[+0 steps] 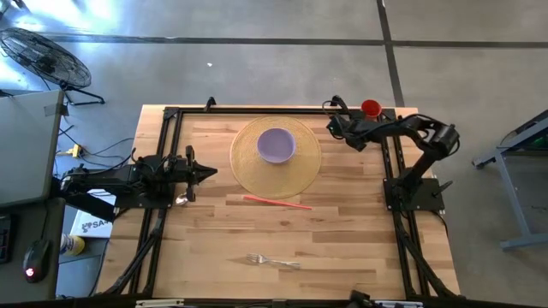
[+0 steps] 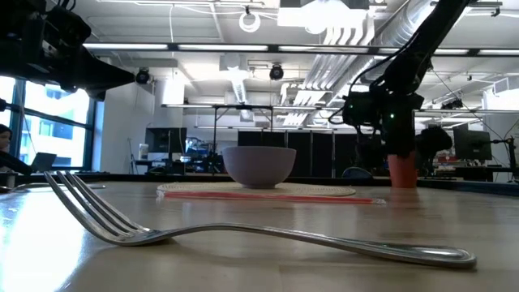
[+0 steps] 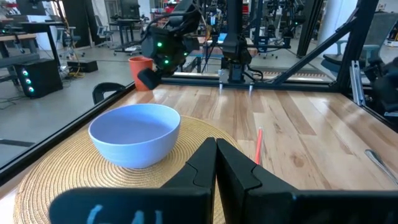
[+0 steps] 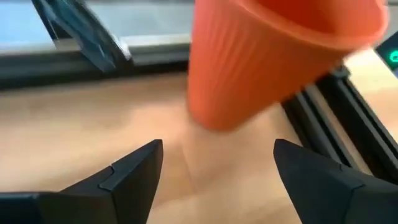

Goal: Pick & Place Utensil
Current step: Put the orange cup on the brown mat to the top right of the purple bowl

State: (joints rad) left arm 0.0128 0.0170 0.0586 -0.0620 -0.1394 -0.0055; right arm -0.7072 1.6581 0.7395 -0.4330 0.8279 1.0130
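Note:
The silver fork (image 1: 274, 260) lies flat on the wood near the table's near edge; in the low view it fills the foreground (image 2: 243, 235), tines at the left, and the left wrist view shows it at the picture's edge (image 3: 379, 163). My left gripper (image 1: 205, 171) (image 3: 216, 146) is shut and hovers at the table's left side, pointing at the purple bowl (image 1: 276, 145). My right gripper (image 1: 342, 128) (image 4: 217, 155) is open near the far right corner, with the orange cup (image 4: 273, 56) just ahead of its fingers and apart from them. Both grippers are far from the fork.
The purple bowl (image 3: 135, 134) sits on a round woven mat (image 1: 295, 175) at the far middle. A thin red-pink straw (image 1: 276, 202) lies just near of the mat. The orange cup (image 1: 370, 109) stands at the far right corner. A black frame (image 1: 171, 115) borders the table.

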